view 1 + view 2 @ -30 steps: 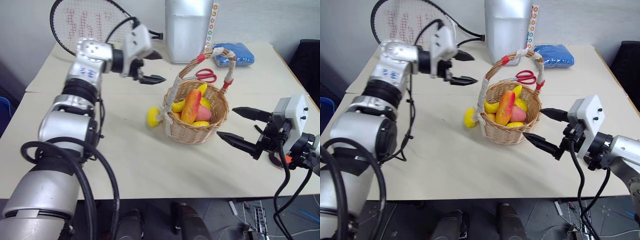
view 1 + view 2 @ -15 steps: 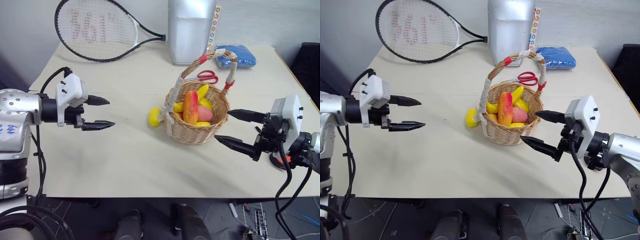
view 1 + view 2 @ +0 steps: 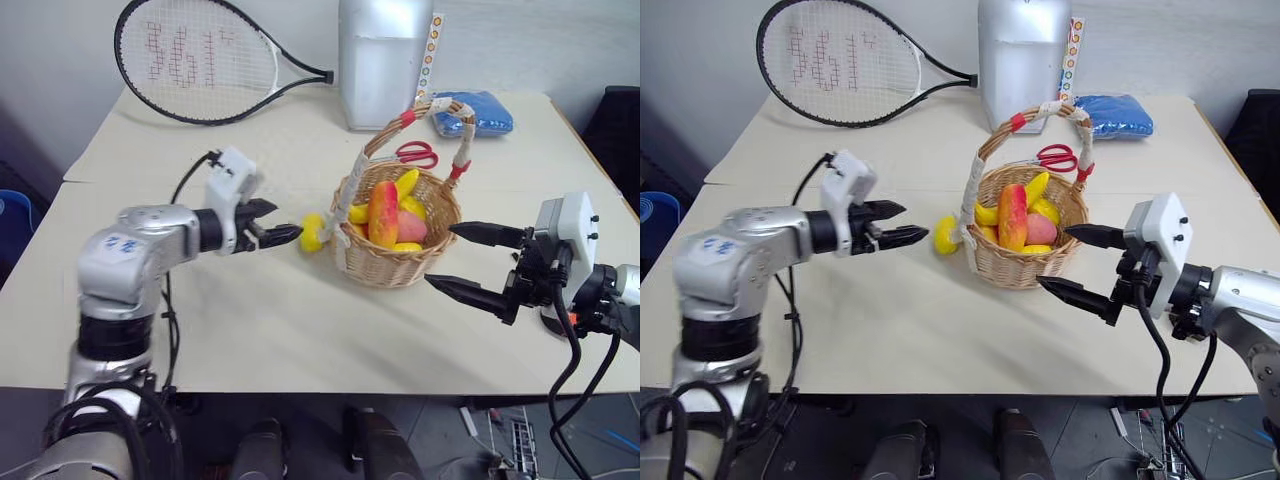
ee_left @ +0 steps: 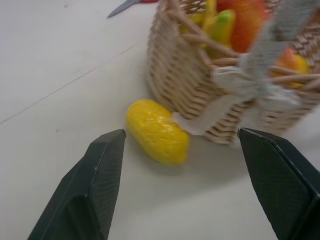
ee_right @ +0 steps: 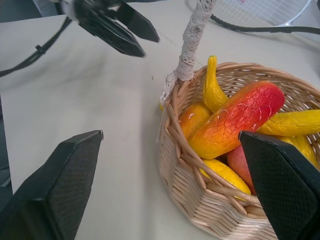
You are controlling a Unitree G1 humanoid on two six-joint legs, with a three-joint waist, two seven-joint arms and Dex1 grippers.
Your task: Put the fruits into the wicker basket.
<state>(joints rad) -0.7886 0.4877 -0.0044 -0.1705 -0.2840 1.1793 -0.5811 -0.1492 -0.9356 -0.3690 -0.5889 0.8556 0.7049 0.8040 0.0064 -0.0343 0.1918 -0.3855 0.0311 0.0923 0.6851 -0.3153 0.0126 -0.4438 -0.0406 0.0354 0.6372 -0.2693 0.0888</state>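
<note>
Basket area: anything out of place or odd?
One yellow lemon lies on the table, against the wicker basket by the base of its handle, while the other fruits sit inside. The open left tool points at it. Nothing looks spilled or damaged.

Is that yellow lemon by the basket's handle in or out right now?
Out. The lemon lies on the table against the outside of the wicker basket, beside the handle's base, with the left gripper just short of it.
</note>
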